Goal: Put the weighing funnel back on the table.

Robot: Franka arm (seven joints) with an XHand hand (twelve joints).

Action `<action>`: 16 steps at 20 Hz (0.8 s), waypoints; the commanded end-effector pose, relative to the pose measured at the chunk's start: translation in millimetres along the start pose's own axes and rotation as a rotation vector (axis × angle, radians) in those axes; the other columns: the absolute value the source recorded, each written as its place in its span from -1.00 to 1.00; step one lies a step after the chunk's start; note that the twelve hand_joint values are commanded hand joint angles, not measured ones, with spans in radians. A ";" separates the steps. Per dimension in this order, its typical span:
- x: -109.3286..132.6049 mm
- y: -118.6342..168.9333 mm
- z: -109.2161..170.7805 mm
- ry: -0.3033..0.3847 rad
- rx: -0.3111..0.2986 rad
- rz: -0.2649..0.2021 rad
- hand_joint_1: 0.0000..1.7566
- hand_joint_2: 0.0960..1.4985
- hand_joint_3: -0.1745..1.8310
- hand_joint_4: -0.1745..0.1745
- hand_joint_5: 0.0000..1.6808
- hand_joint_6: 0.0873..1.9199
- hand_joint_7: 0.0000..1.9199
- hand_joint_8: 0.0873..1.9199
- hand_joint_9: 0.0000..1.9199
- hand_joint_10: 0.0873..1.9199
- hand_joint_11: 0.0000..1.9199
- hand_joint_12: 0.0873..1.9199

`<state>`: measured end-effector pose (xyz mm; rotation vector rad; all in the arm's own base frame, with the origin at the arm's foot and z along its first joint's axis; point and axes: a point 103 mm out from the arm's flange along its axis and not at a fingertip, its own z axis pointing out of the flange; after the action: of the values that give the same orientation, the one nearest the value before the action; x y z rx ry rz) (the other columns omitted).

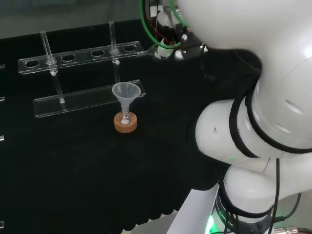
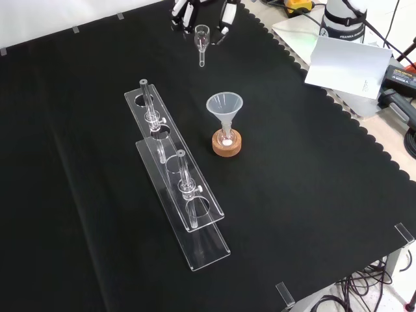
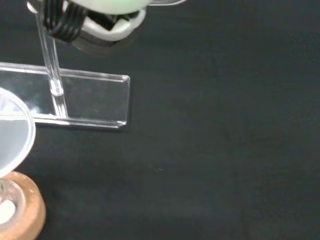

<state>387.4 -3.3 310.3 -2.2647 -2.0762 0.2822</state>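
Where your front view reaches the far edge of the black cloth [image 2: 312, 195], the hand [image 2: 182, 12] shows at the top. The weighing funnel [image 2: 202, 40] sits just on its near side, cup toward the hand and short stem pointing toward you. You can tell from these views that the hand grips the piece, and that the piece hangs well above the cloth. Nearer and slightly right, the funnel [image 2: 225, 105] stands mouth up with its stem in a small flask [image 2: 227, 135] on a cork ring [image 2: 221, 149]; something white lies at the flask's bottom. Left of that, the clear rack [image 2: 195, 224] runs from far to near, with two clear tubes upright in it.
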 end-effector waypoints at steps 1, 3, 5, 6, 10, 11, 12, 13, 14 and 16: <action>-5.3 6.4 17.9 0.170 -0.031 -0.013 0.29 -0.10 -0.38 1.00 0.66 -0.70 -0.36 -0.32 0.22 -0.94 0.06 -0.10; -9.6 8.6 19.5 0.179 -0.039 -0.004 0.29 -0.10 -0.38 1.00 0.66 -0.70 -0.36 -0.32 0.22 -0.94 0.06 -0.10; -15.7 12.6 22.2 0.191 -0.044 0.006 0.29 -0.10 -0.38 1.00 0.66 -0.70 -0.36 -0.32 0.22 -0.94 0.07 -0.10; -19.5 15.2 23.9 0.199 -0.046 0.013 0.29 -0.10 -0.38 1.00 0.66 -0.70 -0.36 -0.32 0.22 -0.94 0.07 -0.10; -39.1 29.1 29.9 0.256 -0.057 0.040 0.29 -0.10 -0.38 1.00 0.66 -0.70 -0.36 -0.32 0.22 -0.94 0.07 -0.10; -42.7 33.2 31.0 0.264 -0.060 0.043 0.29 -0.10 -0.38 1.00 0.66 -0.70 -0.36 -0.32 0.22 -0.94 0.06 -0.10; -47.2 37.3 32.5 0.271 -0.063 0.045 0.29 -0.10 -0.38 1.00 0.66 -0.70 -0.36 -0.32 0.22 -0.94 0.06 -0.10; -51.4 41.1 34.2 0.275 -0.064 0.046 0.29 -0.10 -0.38 1.00 0.66 -0.70 -0.36 -0.32 0.22 -0.94 0.06 -0.10; -55.6 45.4 36.0 0.281 -0.064 0.046 0.29 -0.10 -0.38 1.00 0.66 -0.70 -0.36 -0.32 0.22 -0.94 0.06 -0.10; -64.0 55.1 40.1 0.297 -0.057 0.049 0.29 -0.10 -0.38 1.00 0.66 -0.70 -0.36 -0.32 0.22 -0.94 0.06 -0.10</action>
<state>406.8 -51.1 277.9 -2.2395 -1.9199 -0.0425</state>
